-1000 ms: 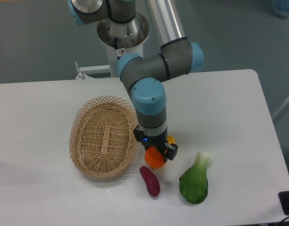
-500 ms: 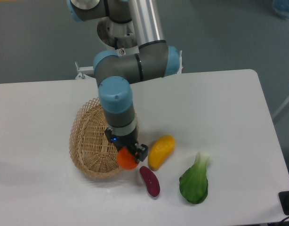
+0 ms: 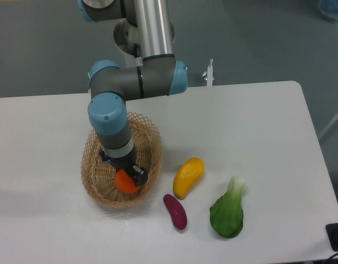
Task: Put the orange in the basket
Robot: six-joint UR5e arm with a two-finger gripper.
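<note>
Releasing the fruit is judged to be the step in hand. The basket [image 3: 97,157] sits at the table's [image 3: 268,121] left-centre, and the arm reaches down into it from above. The gripper [image 3: 126,177] is inside the rim, over the basket's right-hand half, pinching the orange [image 3: 125,182] between its fingers. The orange is within the basket's outline; whether it rests on the woven floor or hangs just above it cannot be told from this view.

Procedure, as a judgement:
1. Bring the orange down until it is touching or just above the basket floor, so it does not drop and bounce.
2. Spread the fingers fully before any lift.
3. Withdraw straight up, keeping clear of the looped rim on the right side, which lies near the wrist.

Well apart to the right, and not to be disturbed, lie a leafy green vegetable [image 3: 228,214], a yellow-orange mango-like fruit [image 3: 188,177] and a dark purple vegetable [image 3: 175,211].

Hidden or unclear: the wrist covers much of the basket interior and the upper part of the orange. The fingertips are dark and small, so their exact contact points are not legible. The arm's base is cut off at the top edge.
</note>
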